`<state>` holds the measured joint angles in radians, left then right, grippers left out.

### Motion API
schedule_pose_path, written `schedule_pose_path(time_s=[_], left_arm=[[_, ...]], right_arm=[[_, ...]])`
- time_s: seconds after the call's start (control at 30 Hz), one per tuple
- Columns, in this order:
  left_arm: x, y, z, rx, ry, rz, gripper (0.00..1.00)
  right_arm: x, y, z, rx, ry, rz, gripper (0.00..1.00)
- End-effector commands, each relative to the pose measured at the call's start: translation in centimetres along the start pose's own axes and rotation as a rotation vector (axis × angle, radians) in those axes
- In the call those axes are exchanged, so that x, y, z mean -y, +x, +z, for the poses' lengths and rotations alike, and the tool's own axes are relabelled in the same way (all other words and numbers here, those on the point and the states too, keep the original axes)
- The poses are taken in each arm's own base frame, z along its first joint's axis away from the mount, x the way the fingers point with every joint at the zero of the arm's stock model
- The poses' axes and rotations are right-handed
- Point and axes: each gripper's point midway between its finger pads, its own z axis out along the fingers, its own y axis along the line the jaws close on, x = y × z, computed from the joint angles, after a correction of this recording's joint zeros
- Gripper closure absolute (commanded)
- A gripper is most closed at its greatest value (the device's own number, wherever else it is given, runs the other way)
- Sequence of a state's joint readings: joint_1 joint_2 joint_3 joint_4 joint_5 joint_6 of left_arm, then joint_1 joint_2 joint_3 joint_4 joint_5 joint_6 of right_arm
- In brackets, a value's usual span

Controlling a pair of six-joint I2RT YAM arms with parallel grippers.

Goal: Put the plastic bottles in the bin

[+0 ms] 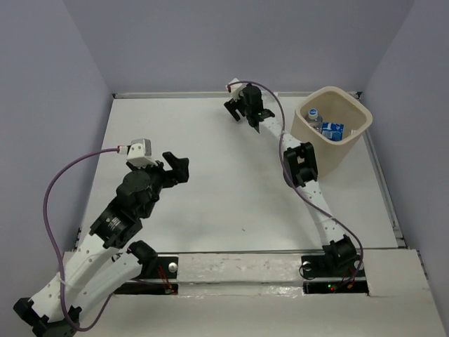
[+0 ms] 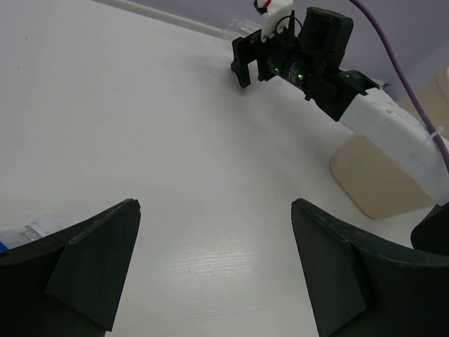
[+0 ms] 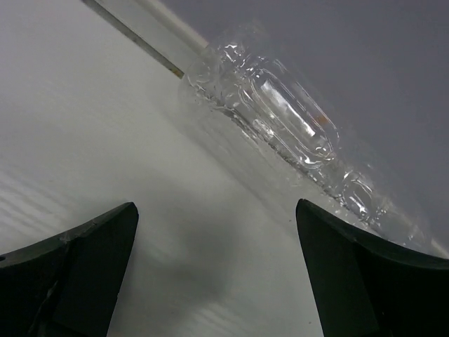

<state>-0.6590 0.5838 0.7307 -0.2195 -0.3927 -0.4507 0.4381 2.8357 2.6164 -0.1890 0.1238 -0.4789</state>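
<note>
The beige bin (image 1: 303, 125) stands at the back right and holds at least two bottles, one with a blue label (image 1: 332, 129) and one with a white cap (image 1: 313, 112). My right gripper (image 1: 238, 111) is open and empty near the back edge. In its wrist view (image 3: 214, 239) a clear label-free bottle (image 3: 280, 119) lies on the table against the back wall, just beyond the fingertips. My left gripper (image 1: 182, 170) is open and empty over the mid-left table (image 2: 214, 239). A bit of another clear bottle (image 2: 35, 228) shows beside its left finger.
The left wrist view shows the right gripper (image 2: 280, 56), the clear bottle's end (image 2: 238, 27) behind it and the bin (image 2: 379, 175) at the right. Grey walls close the table at the back and sides. A purple cable (image 1: 52, 193) loops off the left arm.
</note>
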Motion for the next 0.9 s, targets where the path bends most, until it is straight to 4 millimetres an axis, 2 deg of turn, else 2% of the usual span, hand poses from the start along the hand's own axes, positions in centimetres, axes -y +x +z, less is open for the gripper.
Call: schedule_pose_path(time_s=[0.0,0.03,0.07,0.17,0.2,0.23,0.27,0.33,0.37,0.4,0.43,0.47,0.5,0.57,0.6,0.67,0.73,0.77,0.8,0.83,0.87], left_arm=[[0.5,0.1,1.0,0.006,0.016,0.022,0.02],[0.5,0.3,1.4,-0.003,0.009,0.033,0.02],[0.5,0.4,1.5,-0.005,0.007,0.038,0.02],[-0.1,0.2,2.1,-0.006,-0.017,0.046,0.03],[-0.2,0.0,2.3,0.0,-0.015,0.044,0.03],[-0.3,0.0,2.3,0.002,-0.014,0.044,0.03],[-0.6,-0.3,2.4,0.009,-0.013,0.041,0.03],[-0.7,-0.6,2.5,0.019,-0.008,0.032,0.03],[-0.9,-0.9,2.5,0.025,-0.005,0.027,0.04],[-1.0,-0.9,2.5,0.026,-0.005,0.029,0.04],[-1.1,-0.9,2.5,0.027,-0.007,0.027,0.04],[-1.2,-1.0,2.3,0.031,-0.006,0.023,0.04],[-1.2,-1.0,2.3,0.032,-0.004,0.023,0.04],[-1.3,-1.0,2.1,0.036,-0.005,0.019,0.04],[-1.3,-1.0,2.0,0.038,-0.006,0.02,0.04],[-1.2,-1.0,2.2,0.036,-0.003,0.025,0.04],[-1.0,-0.8,2.5,0.023,0.005,0.034,0.04],[-1.0,-0.8,2.4,0.023,0.007,0.035,0.04],[-1.0,-0.6,2.6,0.016,0.004,0.038,0.04],[-1.2,-0.5,2.6,0.013,-0.002,0.04,0.04],[-1.2,-0.4,2.6,0.012,-0.004,0.037,0.04]], right_arm=[[5.5,-1.9,1.0,0.142,0.13,0.008,0.0],[5.6,-0.3,1.6,0.12,0.123,0.03,0.0],[6.0,0.2,1.6,0.113,0.124,0.053,0.0],[5.3,-1.8,0.4,0.185,0.066,0.102,0.09],[4.7,-0.9,0.3,0.205,0.067,0.111,0.17],[4.8,-2.6,-0.5,0.233,0.074,0.121,0.27],[6.1,-4.7,-1.6,0.263,0.096,0.162,0.31],[7.3,-7.0,-2.6,0.286,0.11,0.212,0.3],[8.2,-7.4,-2.8,0.29,0.145,0.228,0.29],[8.5,-7.2,-2.6,0.288,0.17,0.22,0.2],[9.5,-8.5,-3.0,0.31,0.224,0.19,0.13],[8.8,-6.4,-1.6,0.273,0.236,0.168,0.04],[8.9,-5.9,-1.2,0.261,0.249,0.143,0.01],[9.0,-5.0,-0.5,0.235,0.271,0.053,0.0],[8.2,-3.3,0.4,0.21,0.263,0.022,0.0],[8.2,-2.7,0.9,0.205,0.276,-0.055,0.0],[9.4,-1.1,1.7,0.211,0.3,-0.108,0.0],[9.2,-1.2,1.9,0.225,0.293,-0.13,0.0],[10.0,-0.5,2.1,0.227,0.296,-0.147,0.0],[9.7,-1.2,2.2,0.271,0.284,-0.169,0.0],[11.2,0.1,2.3,0.261,0.29,-0.17,0.0]])
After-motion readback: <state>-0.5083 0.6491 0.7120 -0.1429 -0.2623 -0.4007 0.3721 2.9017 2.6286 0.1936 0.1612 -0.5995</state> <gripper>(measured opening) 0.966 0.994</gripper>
